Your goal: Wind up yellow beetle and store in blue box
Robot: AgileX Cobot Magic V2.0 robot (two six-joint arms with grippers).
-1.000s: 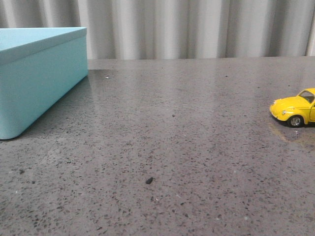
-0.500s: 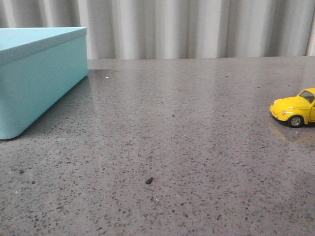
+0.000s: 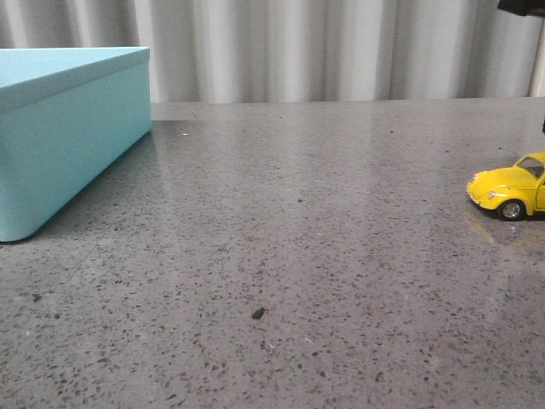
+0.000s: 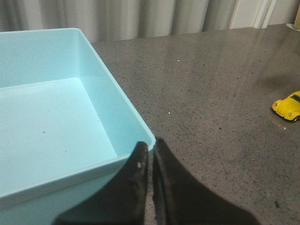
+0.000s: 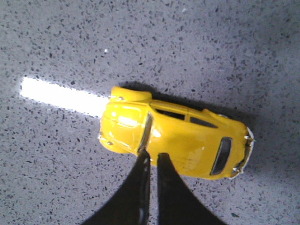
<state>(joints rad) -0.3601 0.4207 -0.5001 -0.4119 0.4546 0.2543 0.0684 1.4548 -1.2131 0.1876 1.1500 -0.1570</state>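
Observation:
The yellow beetle stands on its wheels at the right edge of the grey table, partly cut off by the front view. The right wrist view looks down on the yellow beetle. My right gripper is shut and empty, with its tips over the car's side. The blue box sits at the far left, open-topped and empty inside. My left gripper is shut and empty, over the near corner of the blue box. That view also shows the beetle far off to the side.
A small dark crumb lies on the speckled table. A pleated grey curtain hangs behind the table's far edge. A dark piece of the right arm shows in the top right corner.
A dark piece of the right arm has come into the top right corner of the front view. The beetle and the box have not moved.

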